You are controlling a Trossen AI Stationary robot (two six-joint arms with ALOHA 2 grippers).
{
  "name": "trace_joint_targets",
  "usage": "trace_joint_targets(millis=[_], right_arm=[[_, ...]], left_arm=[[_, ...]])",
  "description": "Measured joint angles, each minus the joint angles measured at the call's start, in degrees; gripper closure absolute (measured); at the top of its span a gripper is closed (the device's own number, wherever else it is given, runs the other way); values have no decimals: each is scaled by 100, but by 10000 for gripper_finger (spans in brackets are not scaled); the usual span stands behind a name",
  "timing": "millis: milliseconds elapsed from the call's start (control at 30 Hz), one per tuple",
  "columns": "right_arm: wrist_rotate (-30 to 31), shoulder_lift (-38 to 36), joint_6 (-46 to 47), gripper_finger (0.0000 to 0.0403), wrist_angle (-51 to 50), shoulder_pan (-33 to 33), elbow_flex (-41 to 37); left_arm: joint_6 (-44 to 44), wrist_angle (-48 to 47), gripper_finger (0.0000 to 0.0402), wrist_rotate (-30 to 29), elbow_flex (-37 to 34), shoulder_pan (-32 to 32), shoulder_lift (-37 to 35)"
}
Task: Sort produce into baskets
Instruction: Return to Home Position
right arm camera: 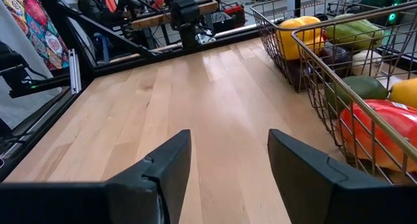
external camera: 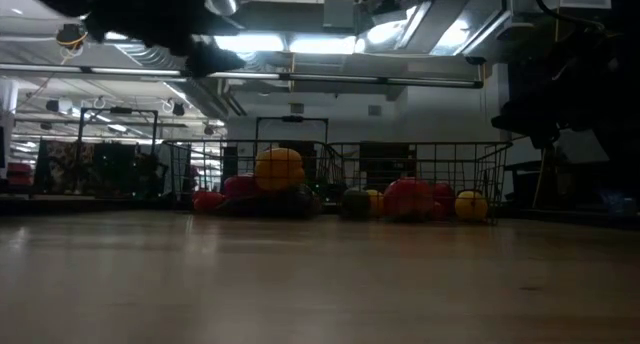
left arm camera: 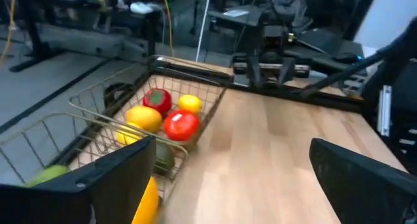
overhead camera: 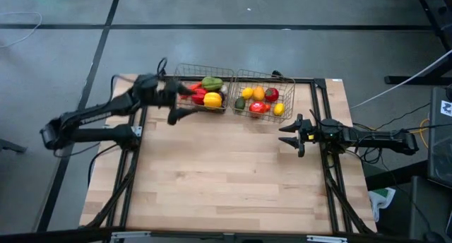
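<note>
Produce [overhead camera: 259, 95]: every piece you can see lies inside the two wire baskets. Sorting looks finished to me; only parking the arms seems left.

Worktop [overhead camera: 226, 179]: pale wood. Both baskets stand side by side at the middle of its back edge, touching or nearly so.

Left basket [overhead camera: 205, 66]: holds a yellow pepper [overhead camera: 212, 99], a green piece [overhead camera: 212, 82] and red pieces [overhead camera: 197, 95] at its left end.

Right basket [overhead camera: 265, 72]: holds a lemon [overhead camera: 279, 109], a tomato [overhead camera: 257, 107] and an avocado [overhead camera: 240, 103], among others.

Left gripper [overhead camera: 189, 102]: hangs over the left basket's front left corner, above the rim. Fingers spread wide, nothing between them.

Right gripper [overhead camera: 286, 135]: near the worktop's right edge, just in front of the right basket's front right corner and apart from it. Fingers spread, empty.

Handling, as a judgement: the pieces look like light, hard, smooth toys. Round ones will likely roll or squirt out of a pinch, so take them across the widest middle. Take long ones across the waist. The baskets look light, and a nudge could slide them, so lift clear of the wire before you swing away.
</note>
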Motion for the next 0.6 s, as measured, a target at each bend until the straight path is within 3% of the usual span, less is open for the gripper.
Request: trace_joint_targets(millis=[333,600], right_arm=[[0,0,-2,199,-2,2,0],[2,0,-1,199,-1,1,0]], left_arm=[[-792,1732,2,-1299,-2125,-912,-1519],[-912,1865,27,-2525,-2648,-1870,-1878]])
